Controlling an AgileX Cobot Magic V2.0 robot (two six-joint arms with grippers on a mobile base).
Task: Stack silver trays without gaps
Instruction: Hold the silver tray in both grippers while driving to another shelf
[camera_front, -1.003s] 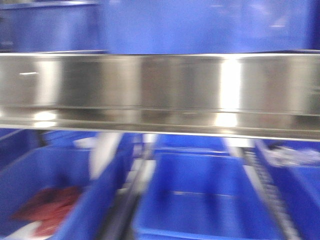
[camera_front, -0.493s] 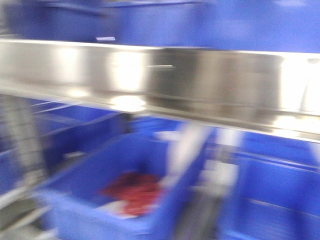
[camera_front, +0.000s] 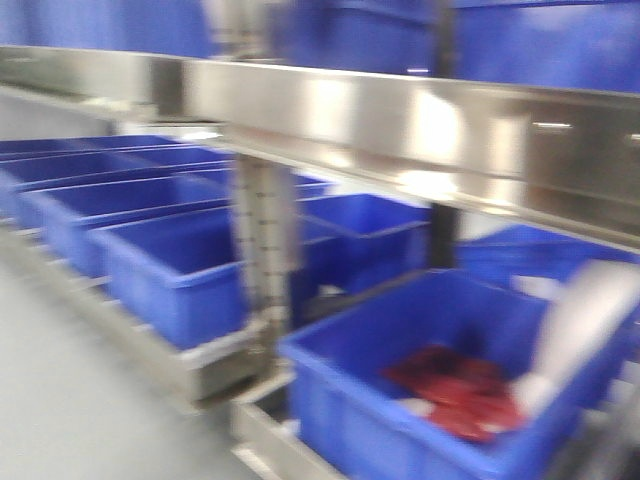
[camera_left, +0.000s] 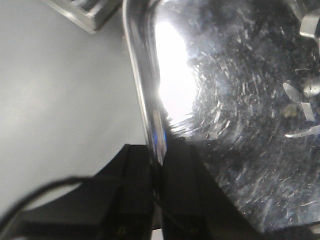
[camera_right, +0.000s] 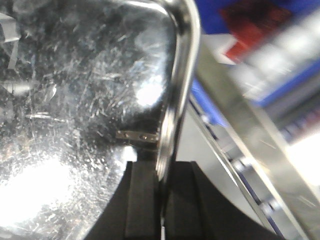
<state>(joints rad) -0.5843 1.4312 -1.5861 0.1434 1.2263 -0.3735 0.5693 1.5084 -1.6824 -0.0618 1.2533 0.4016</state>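
Observation:
A scratched, shiny silver tray (camera_left: 240, 125) fills the right of the left wrist view. My left gripper (camera_left: 159, 160) is shut on its left rim (camera_left: 142, 85), one black finger on each side. The right wrist view has the same kind of tray surface (camera_right: 75, 100) on its left. There my right gripper (camera_right: 161, 172) is shut on the tray's right rim (camera_right: 182, 75). Neither the tray nor the grippers appear in the front view.
A long brushed-steel shelf rail (camera_front: 420, 125) crosses the front view. Below it stand several blue bins (camera_front: 170, 270) in a row on a low shelf. The nearest bin (camera_front: 440, 400) holds something red (camera_front: 455, 385). Grey floor (camera_front: 60, 400) lies at the left.
The front view has swung left along the shelf: the bin with the red contents moved from the lower left to the lower right, and more bins and floor came into view.

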